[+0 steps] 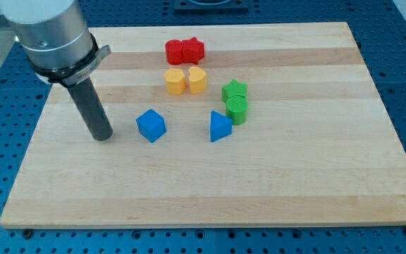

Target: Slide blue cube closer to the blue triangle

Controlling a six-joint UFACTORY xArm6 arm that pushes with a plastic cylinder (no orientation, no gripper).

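The blue cube [151, 125] sits on the wooden board [210, 190] left of centre. The blue triangle [220, 127] lies to its right, with a gap of about one block width between them. My tip [102, 135] rests on the board to the left of the blue cube, roughly a block width away and not touching it. The dark rod rises from the tip up to the grey arm body at the view's top left.
Two red blocks [184, 51] sit side by side near the view's top. Two yellow blocks [186, 80] sit below them. A green star [235, 90] and a green cylinder [237, 110] stand just above and right of the blue triangle.
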